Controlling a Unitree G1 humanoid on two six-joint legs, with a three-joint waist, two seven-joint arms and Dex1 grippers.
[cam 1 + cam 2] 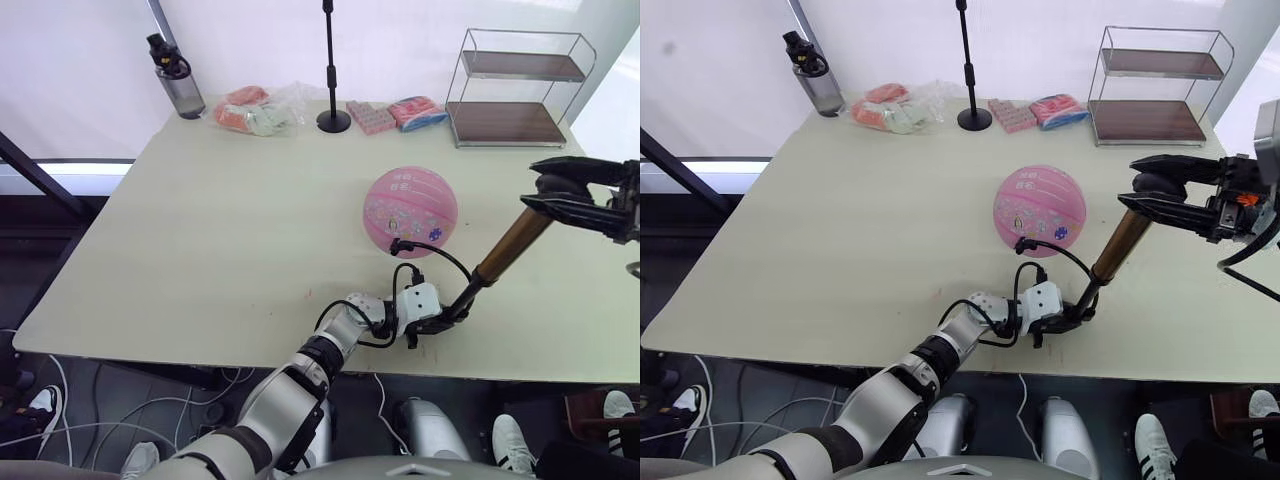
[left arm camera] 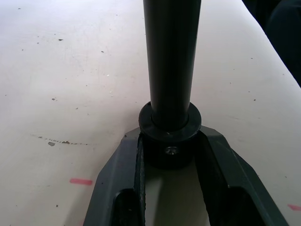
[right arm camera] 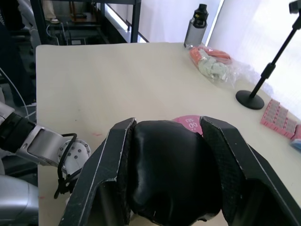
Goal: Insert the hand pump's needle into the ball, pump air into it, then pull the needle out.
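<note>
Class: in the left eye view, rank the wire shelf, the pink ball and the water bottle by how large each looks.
1. wire shelf, widest and tallest.
2. ball, nearer the camera, which may flatter it.
3. water bottle, smallest; it stands at the table's far edge.

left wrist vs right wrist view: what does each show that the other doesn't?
Left wrist alone: the left gripper closed around the black base cap of the hand pump, seen close, with a red mark on the table.
Right wrist alone: the right gripper clamped on the pump's black handle, a sliver of the pink ball behind it, the water bottle, a plastic bag, a black stand base and the left arm.
Both: the beige table and a part of the pump held between black fingers.
</note>
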